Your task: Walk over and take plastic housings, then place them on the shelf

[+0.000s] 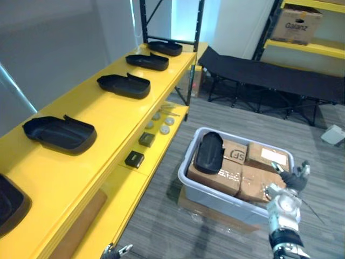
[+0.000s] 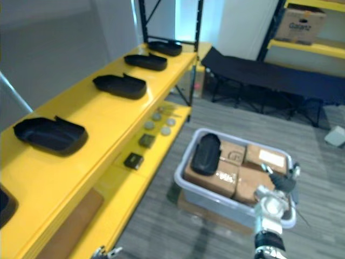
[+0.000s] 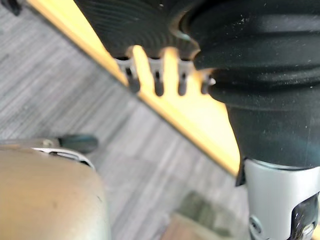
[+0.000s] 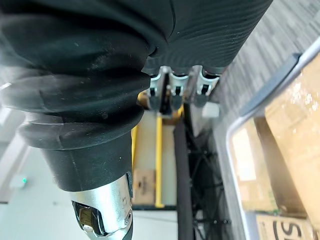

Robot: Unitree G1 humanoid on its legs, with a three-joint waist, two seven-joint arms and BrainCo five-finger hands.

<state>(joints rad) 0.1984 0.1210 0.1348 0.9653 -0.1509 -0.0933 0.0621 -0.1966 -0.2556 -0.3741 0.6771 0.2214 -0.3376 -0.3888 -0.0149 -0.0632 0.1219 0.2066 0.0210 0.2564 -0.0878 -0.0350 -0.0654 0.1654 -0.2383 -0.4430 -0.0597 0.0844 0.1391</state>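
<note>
My right robot hand (image 1: 291, 181) hangs at 4 o'clock in the head view, over the near right corner of a pale plastic bin (image 1: 185, 162). Its fingers (image 1: 279, 166) are spread and loose and grasp nothing. I cannot tell whether they brush the cardboard beneath them.

My left robot hand (image 1: 116, 250) shows at 7 o'clock, at the very bottom edge, just beside the front of the yellow shelf (image 1: 108, 116). In its wrist view its fingers (image 3: 157, 80) stand in a straight row over the shelf's yellow edge, released and empty.

One black housing (image 1: 208, 152) lies in the far left part of the bin, on top of the brown cardboard boxes (image 1: 226, 175). It sits at about 10 o'clock from my right robot hand and is well apart from it.

Four more housings rest in a row on the shelf's top board, running from 9 o'clock up toward 12 o'clock: the nearest one (image 1: 59, 133), a second (image 1: 124, 85), a third (image 1: 147, 61) and the farthest (image 1: 165, 48). They are spaced apart, each with its hollow side up. A fifth (image 1: 8, 208) is cut off at 8 o'clock.

On the lower board lie two small black boxes (image 1: 134, 158) and some round grey discs (image 1: 163, 125).
</note>
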